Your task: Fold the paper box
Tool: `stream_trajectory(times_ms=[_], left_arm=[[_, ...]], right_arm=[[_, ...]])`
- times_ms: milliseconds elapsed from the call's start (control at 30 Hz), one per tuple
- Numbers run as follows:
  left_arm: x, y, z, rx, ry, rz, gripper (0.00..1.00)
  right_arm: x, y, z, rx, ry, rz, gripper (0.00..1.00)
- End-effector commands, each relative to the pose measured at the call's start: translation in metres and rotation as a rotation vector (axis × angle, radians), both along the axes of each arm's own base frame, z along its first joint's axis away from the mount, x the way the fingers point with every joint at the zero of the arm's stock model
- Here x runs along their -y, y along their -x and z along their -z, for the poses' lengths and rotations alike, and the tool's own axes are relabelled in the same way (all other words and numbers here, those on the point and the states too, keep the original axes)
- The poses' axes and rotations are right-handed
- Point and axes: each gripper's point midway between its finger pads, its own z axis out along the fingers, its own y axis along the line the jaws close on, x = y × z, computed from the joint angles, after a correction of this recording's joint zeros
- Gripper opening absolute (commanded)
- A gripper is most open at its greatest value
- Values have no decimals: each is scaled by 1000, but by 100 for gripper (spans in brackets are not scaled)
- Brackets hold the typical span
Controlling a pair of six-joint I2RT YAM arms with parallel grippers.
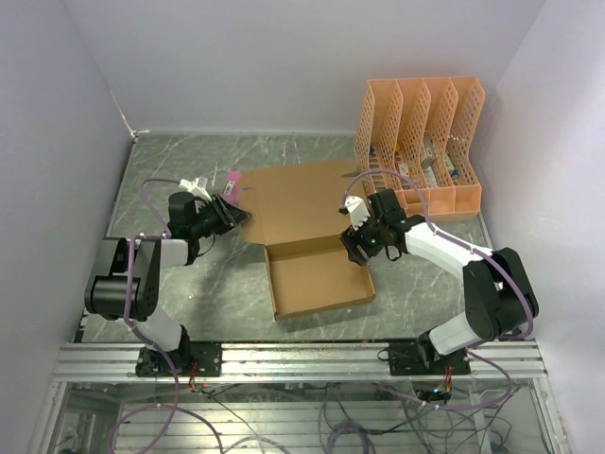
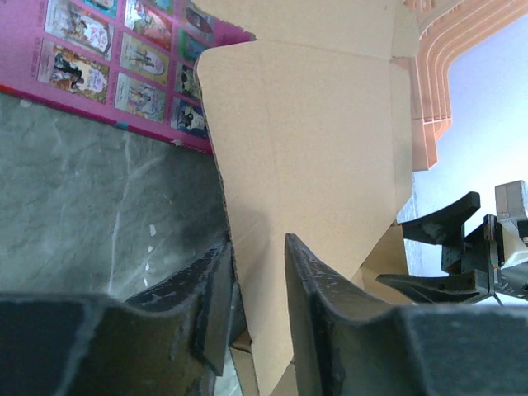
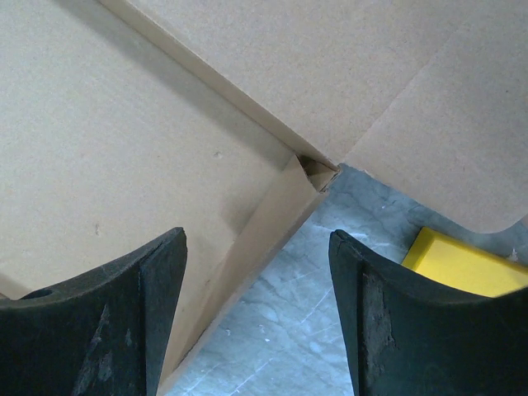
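Note:
The brown cardboard paper box (image 1: 307,227) lies mid-table. Its near half is a shallow tray (image 1: 317,279) with raised walls, and its lid panel lies open behind it. My left gripper (image 1: 234,216) is at the lid's left flap. In the left wrist view the jaws (image 2: 257,239) stand narrow with the flap (image 2: 305,148) running between them. My right gripper (image 1: 357,248) is at the tray's right rear corner. In the right wrist view it (image 3: 257,239) is wide open and empty, straddling the tray's right wall (image 3: 264,223).
An orange lattice file organizer (image 1: 421,142) stands at the back right, close behind the right arm. A pink printed card (image 1: 232,180) lies partly under the lid's left edge. A yellow flat object (image 3: 462,264) lies on the marble table by the lid's right flap.

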Motion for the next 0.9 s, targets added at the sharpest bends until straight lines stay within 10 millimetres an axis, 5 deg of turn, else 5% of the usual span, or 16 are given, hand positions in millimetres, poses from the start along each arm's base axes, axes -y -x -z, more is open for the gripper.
stream_trajectory(times_ms=[0,400,867], left_arm=[[3,-10,-22,113,12,40,38],[3,-4,-16,167,-47,81,19],[4,4,-36,343,-112,110,10]], right_arm=[[0,1,1,-4,-5,-9,69],[-2,-1,-12,16,-46,-16,70],[-3,1,-52,49,-198,-98,73]])
